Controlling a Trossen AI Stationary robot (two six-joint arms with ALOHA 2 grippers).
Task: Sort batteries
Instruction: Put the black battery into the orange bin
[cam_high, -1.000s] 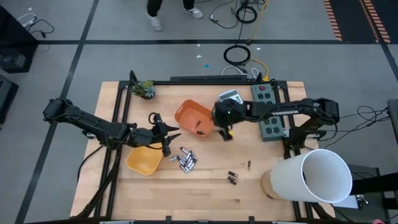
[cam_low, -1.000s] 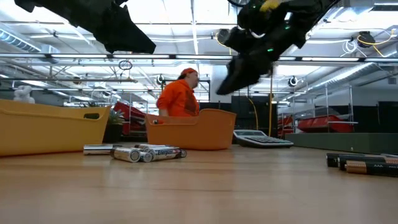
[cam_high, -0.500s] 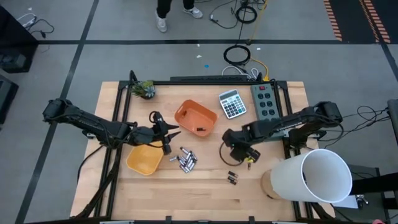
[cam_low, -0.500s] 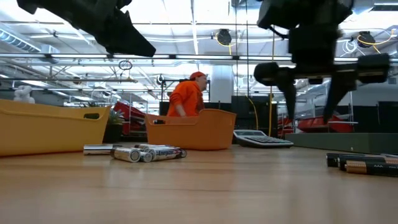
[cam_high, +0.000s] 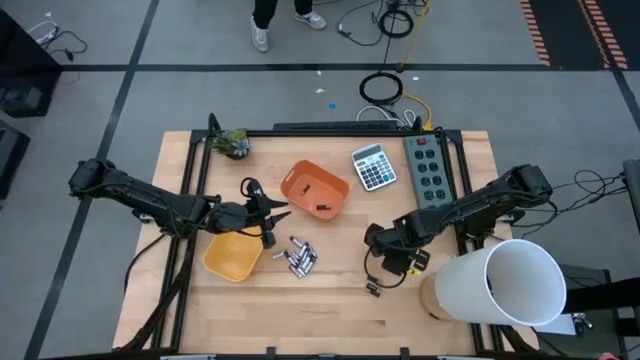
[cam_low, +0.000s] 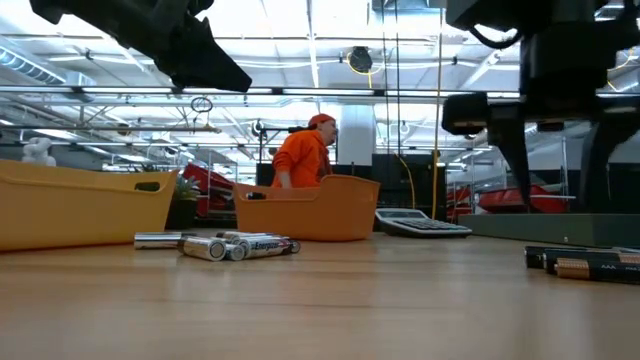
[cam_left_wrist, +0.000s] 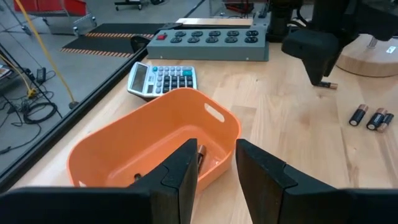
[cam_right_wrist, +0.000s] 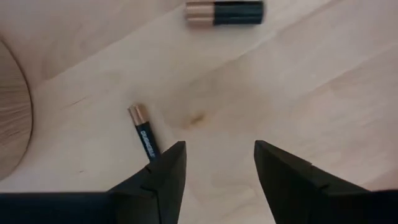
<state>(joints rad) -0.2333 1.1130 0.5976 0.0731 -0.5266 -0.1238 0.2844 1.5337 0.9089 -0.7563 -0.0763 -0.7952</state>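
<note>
An industrial lab hall; ceiling trusses (cam_low: 300, 95), taped concrete floor (cam_high: 180, 40), loose cables (cam_high: 385, 88).

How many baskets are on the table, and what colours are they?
Orange basket: 1
Yellow basket: 1
Total: 2 baskets

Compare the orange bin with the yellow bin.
The orange bin is deep orange; the yellow bin is paler yellow. The orange bin sits near the calculator, toward the table's far side; the yellow bin sits nearer the front left. At least one battery lies in the orange bin; the yellow bin looks empty. Both are open tubs.
</note>
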